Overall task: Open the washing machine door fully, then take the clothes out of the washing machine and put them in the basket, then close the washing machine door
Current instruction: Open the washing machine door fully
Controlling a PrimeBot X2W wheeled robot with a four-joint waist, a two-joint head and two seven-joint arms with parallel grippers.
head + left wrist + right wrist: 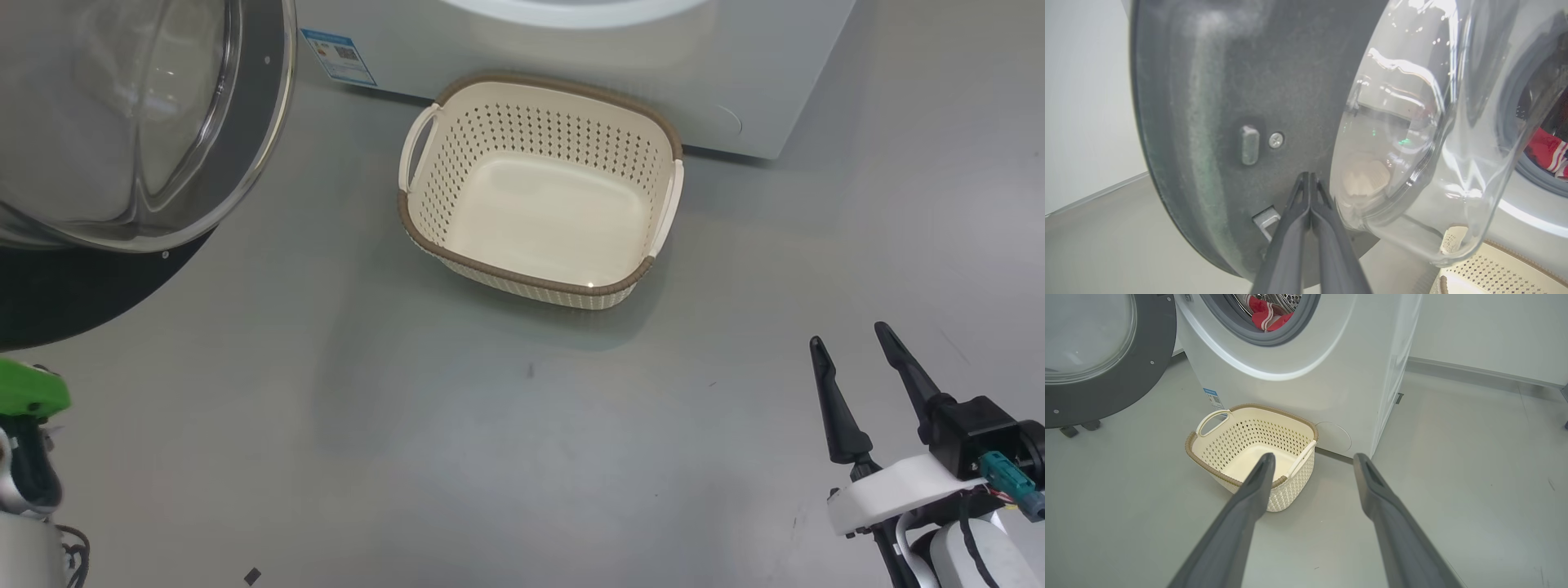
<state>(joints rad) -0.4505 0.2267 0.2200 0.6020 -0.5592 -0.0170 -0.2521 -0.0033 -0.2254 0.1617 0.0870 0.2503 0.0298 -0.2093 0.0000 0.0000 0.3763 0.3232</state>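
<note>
Floor [326,457]: grey; basket [563,88] empty, just in front of washing machine [1331,388].
Door: washing machine door [1208,102] swung out to robot's left.
Clothes: clothes [1265,316] red, inside drum.
L hand: left gripper [1309,179], 2 fingers pinched together, holding nothing, tips at door's inner face beside glass.
R hand: right gripper [1313,457] spread wide, empty, over floor.
Risk: pinched tips may skid off smooth rim; door could swing back over drum.
</note>
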